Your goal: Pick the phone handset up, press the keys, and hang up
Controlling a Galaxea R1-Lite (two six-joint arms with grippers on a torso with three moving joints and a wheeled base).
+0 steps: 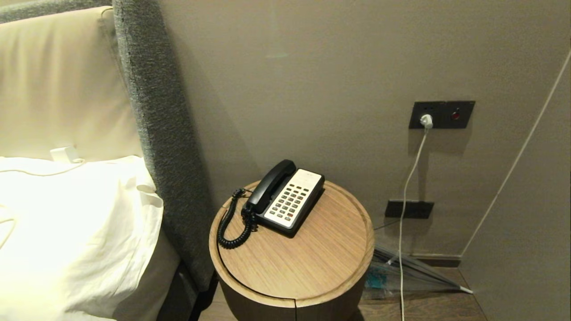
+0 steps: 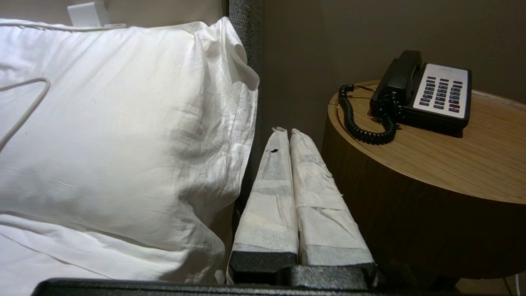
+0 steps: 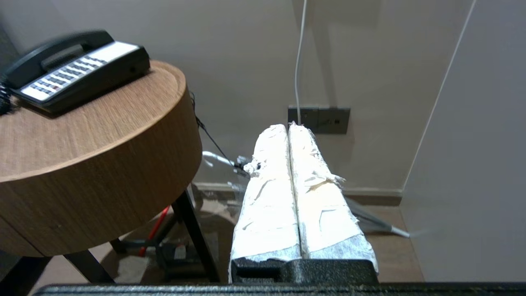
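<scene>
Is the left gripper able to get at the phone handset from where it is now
Probably yes. The phone handset lies on its cradle along the phone base's left side, uncovered from above. The left gripper, shut, sits low between the pillow and the round table, so it must rise over the rim first.

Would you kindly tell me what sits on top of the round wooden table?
The black-and-white phone base, the phone handset cradled on it, its coiled cord alongside. Anything beneath the base is hidden.

The phone handset [image 1: 271, 184] is glossy black plastic. The round table [image 1: 312, 263] is matt grained wood. The pillow [image 1: 76, 232] is creased white cloth, the headboard edge [image 1: 156, 133] rough grey fabric.
</scene>
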